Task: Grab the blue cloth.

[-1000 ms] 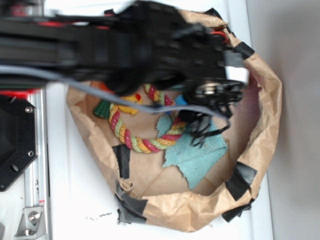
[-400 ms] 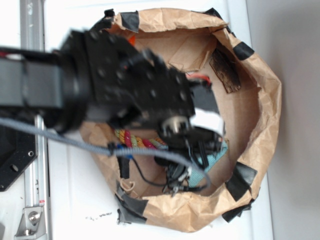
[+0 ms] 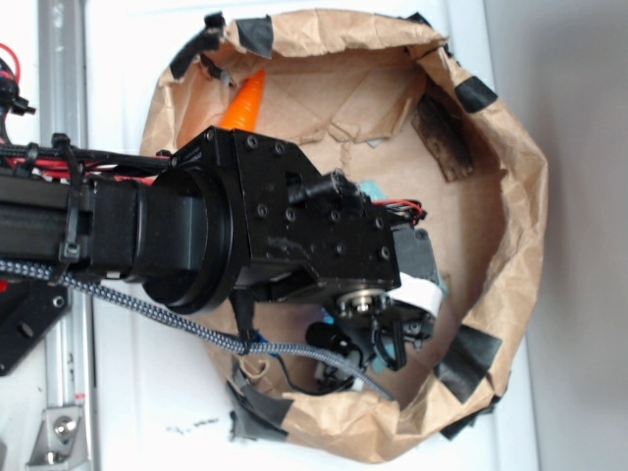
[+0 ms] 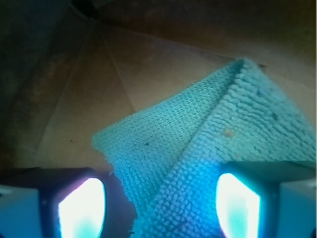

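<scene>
Reaching down into the crumpled brown paper nest patched with black tape, the black robot arm covers most of the nest's floor in the exterior view. Its black gripper sits low near the nest's lower rim, and from that view the jaws are too tangled with cables to judge.

The wrist view settles it: the gripper has its 2 fingers, one glowing at the lower left and the other at the lower right, standing well apart, so the jaws are wide and hold nothing. Between them lies the small teal-blue terry cloth with its nubby weave and ragged edge. It rests on the creased brown paper floor, 1 pointed corner aimed away from the camera, its near part running down between the fingers and partly under the right one. Whether either finger touches the cloth cannot be told.

In the exterior view only small slivers of the cloth show past the arm's edge. An orange toy carrot tip pokes out above the arm, well apart from the gripper. The nest stands on a white desk.
</scene>
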You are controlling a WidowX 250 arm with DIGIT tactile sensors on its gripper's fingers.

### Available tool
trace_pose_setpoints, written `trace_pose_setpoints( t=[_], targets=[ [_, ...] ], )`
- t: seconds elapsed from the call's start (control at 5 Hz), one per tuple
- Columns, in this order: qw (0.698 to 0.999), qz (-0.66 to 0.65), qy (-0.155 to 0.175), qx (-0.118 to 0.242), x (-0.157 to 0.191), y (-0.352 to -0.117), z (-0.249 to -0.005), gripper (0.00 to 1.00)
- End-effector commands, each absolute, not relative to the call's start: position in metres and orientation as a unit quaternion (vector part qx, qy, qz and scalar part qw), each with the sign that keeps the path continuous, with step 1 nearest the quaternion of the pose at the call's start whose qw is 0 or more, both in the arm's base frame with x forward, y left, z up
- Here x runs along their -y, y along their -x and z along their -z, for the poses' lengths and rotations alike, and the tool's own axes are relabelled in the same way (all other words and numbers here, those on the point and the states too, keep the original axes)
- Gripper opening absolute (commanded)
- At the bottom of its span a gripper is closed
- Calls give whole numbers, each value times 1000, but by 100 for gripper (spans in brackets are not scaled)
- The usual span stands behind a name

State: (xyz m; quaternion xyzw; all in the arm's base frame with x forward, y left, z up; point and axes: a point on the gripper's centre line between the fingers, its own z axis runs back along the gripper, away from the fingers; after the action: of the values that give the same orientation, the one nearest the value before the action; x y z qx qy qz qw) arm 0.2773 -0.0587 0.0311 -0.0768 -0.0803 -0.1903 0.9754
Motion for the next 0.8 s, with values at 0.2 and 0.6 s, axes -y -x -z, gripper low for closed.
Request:
trace_pose_setpoints(
  t=[0.2,0.6],
  targets=[
    [978,186,39,89,30,-278,-27,0],
    [982,148,10,114,-13,-305,-49,0]
  ],
)
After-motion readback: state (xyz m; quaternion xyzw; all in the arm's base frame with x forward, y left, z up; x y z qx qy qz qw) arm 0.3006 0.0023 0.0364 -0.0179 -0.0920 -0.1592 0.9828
